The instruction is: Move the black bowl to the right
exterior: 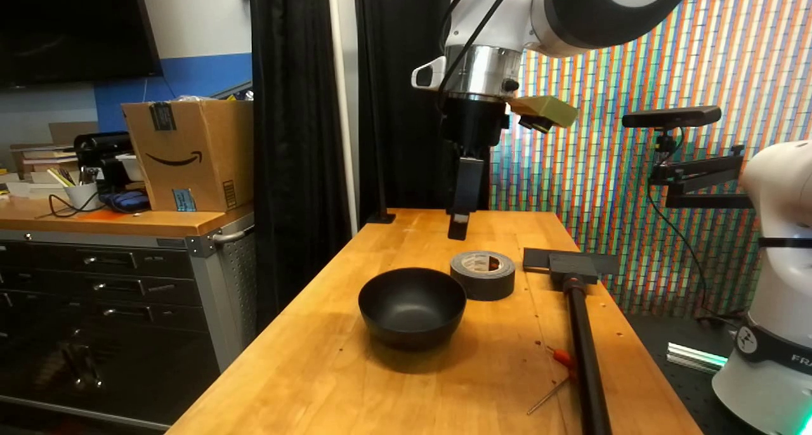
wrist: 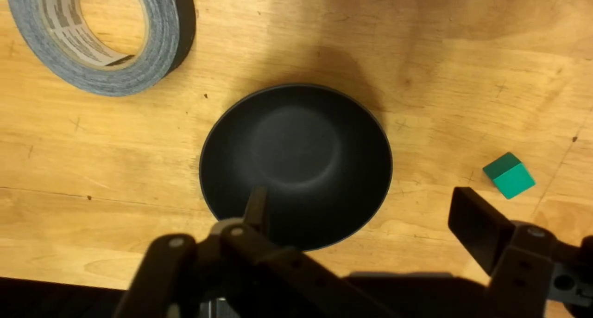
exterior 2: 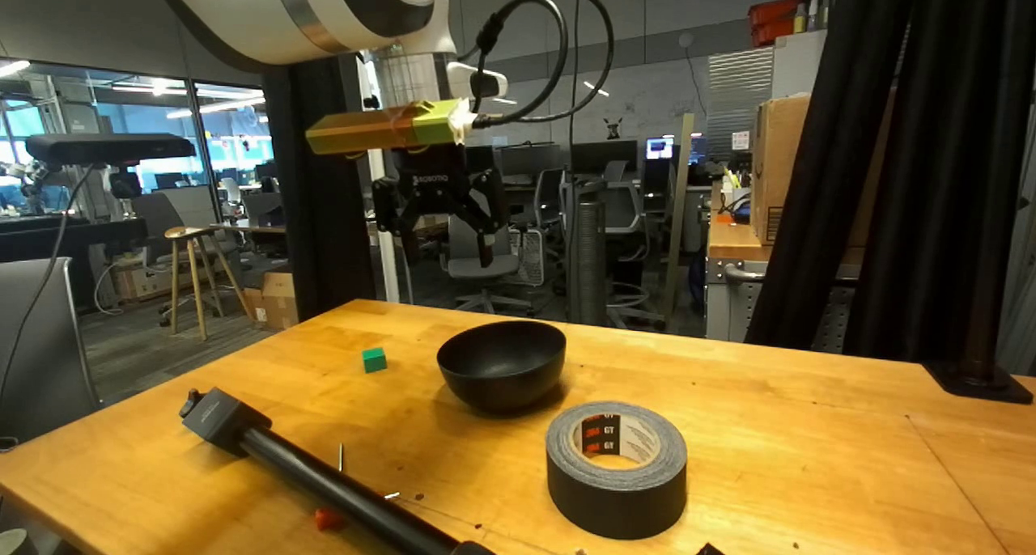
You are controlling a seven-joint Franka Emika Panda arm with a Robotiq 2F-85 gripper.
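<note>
The black bowl stands upright on the wooden table in both exterior views (exterior: 412, 305) (exterior 2: 502, 369), and its inside, which looks empty, shows in the wrist view (wrist: 296, 146). My gripper is above the table and apart from the bowl in both exterior views (exterior: 458, 226) (exterior 2: 448, 254). Its two fingers are spread wide with nothing between them. In the wrist view the gripper (wrist: 361, 195) has its left finger overlapping the bowl's near part and its right finger over bare wood, just short of a green cube (wrist: 512, 179).
A dark grey tape roll (exterior: 482, 288) (exterior 2: 617, 502) (wrist: 160, 44) lies close to the bowl. A black pole with a flat head (exterior: 585, 346) (exterior 2: 348, 486) lies along the table beside a red-handled screwdriver (exterior: 562, 357) (exterior 2: 328, 518). The green cube also shows in an exterior view (exterior 2: 374, 361). Black curtains (exterior: 304, 137) hang beside the table.
</note>
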